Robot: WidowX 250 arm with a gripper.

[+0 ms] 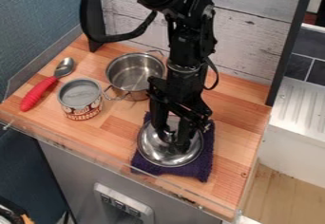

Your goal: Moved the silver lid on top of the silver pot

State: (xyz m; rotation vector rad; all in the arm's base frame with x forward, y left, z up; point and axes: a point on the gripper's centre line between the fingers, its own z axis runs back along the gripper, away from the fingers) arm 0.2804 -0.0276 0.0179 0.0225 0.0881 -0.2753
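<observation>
The black gripper [173,141] hangs over the middle of the silver lid [156,154], its two fingers apart and pointing down, with shiny metal showing between them. Beneath the lid lies a dark purple cloth on the wooden counter, toward the front. The fingers and their shadows hide part of the lid's centre, and its knob cannot be made out clearly. Behind and to the left stands the silver pot [131,75], uncovered and upright, with a handle on each side. The arm passes just right of the pot.
Left of the pot is an open can [81,105] with a printed label. A spoon with a red handle [39,92] lies at the far left. A clear low edge [108,158] runs along the counter's front, and a whitewashed plank wall [244,40] stands behind.
</observation>
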